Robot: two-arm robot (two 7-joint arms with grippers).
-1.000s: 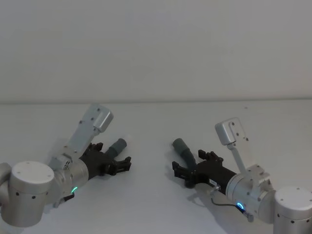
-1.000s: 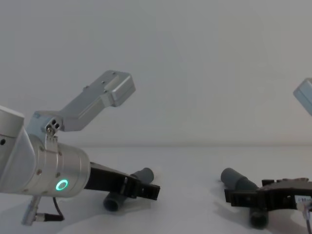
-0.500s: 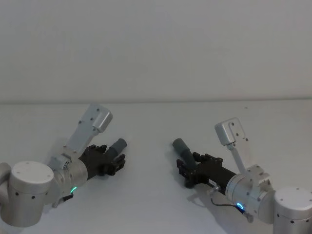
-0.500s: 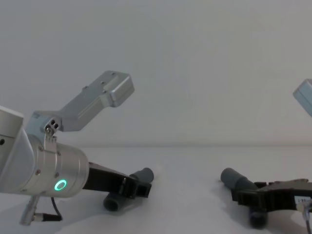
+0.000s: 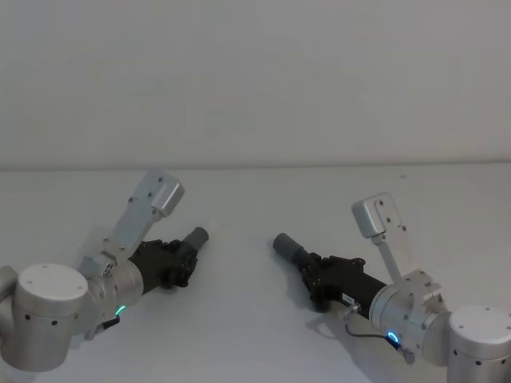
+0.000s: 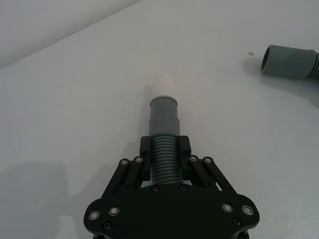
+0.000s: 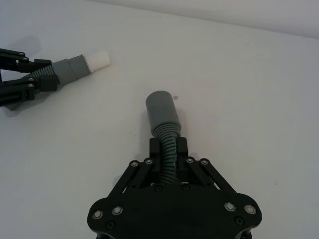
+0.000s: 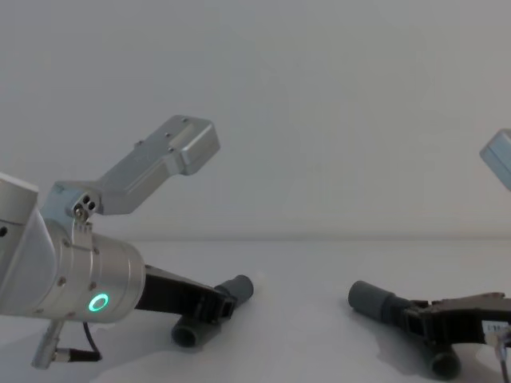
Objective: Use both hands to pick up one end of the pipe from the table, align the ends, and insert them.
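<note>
a: where do the two pipe pieces sit?

b: low at the white table [image 5: 239,327], well apart, with their free ends pointing roughly toward each other. the left gripper [image 6: 164,149] is clamped on the ribbed middle of the plug piece [image 6: 164,117]. the right gripper [image 7: 168,149] is clamped the same way on the socket piece [image 7: 165,130].

a: are they clear of the table?

b: i can't tell. from the chest camera the back end of the plug piece looks to rest on the surface.

a: how do you think they'll handle?

b: light, i'd guess. they're short matte dark grey tubes, probably plastic or rubber. the ribbed middles look bendy and each piece has a kink in it. the end sleeves are smooth and look stiff.

a: so the ribs are the place to hold?

b: yes. the fingers sit between the ridges, so the piece shouldn't slide lengthwise. the closer to the sleeve the better. the left grip is right behind it. on the right a short run of ribs is exposed between the fingers and the grey cuff [image 7: 162,112], so that end may flex or droop when pushed.

a: and the fit?

b: the white tip [image 6: 162,85] is round, smooth and narrower than its own sleeve. the cuff opposite is a wider open mouth. it'll likely be a snug push fit, so the pieces need to meet in a straight line or the bendy middle will buckle.
</note>
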